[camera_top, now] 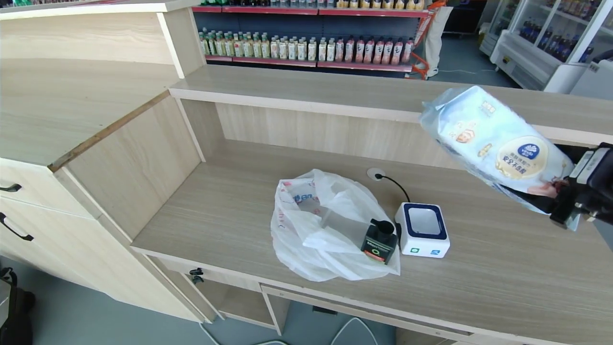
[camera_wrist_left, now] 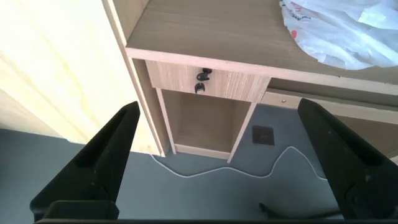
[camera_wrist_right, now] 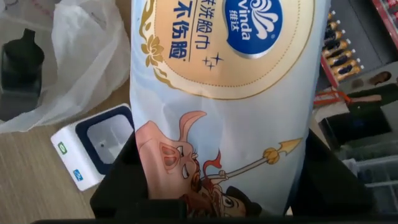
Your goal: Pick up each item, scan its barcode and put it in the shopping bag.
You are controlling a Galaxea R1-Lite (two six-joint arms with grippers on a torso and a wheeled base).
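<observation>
Clamping one pack, right pincer; one bag

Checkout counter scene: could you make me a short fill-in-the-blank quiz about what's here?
The right gripper holds the soft pack in the air, ____ the counter.
The shopping bag lies to the robot's ____ of the white scanner.
The left gripper is ____, holding nothing.
Missing words: above; left; open.
</observation>
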